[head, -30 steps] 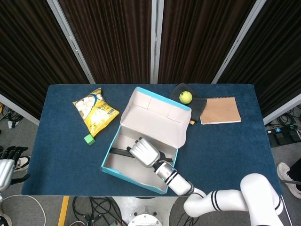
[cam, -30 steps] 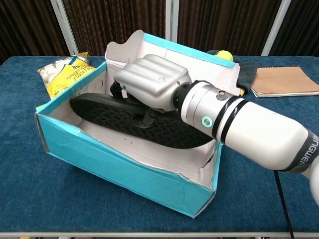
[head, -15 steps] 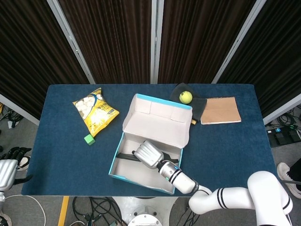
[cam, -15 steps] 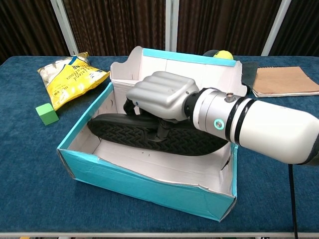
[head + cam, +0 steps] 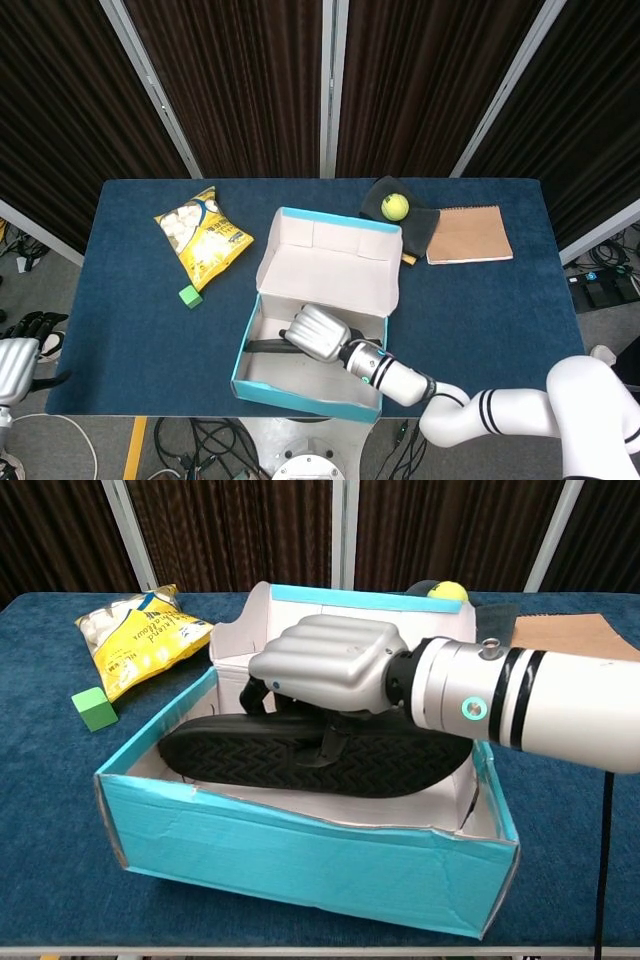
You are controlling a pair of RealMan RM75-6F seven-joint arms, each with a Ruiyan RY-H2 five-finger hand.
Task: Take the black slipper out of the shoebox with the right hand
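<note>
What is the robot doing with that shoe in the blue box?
The robot's right hand is reaching into the shoebox and gripping the black slipper, which shows its grooved sole. The slipper is inside the box, not out yet. The left hand waits off the table's edge, holding nothing. On the blue table there are also a yellow snack bag, a small green block, a tennis ball and a brown notebook.

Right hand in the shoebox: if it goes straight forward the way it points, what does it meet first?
Probably the left side wall of the turquoise cardboard shoebox; the right hand, gripping the black rubber slipper, points there, though depth is unclear.
</note>
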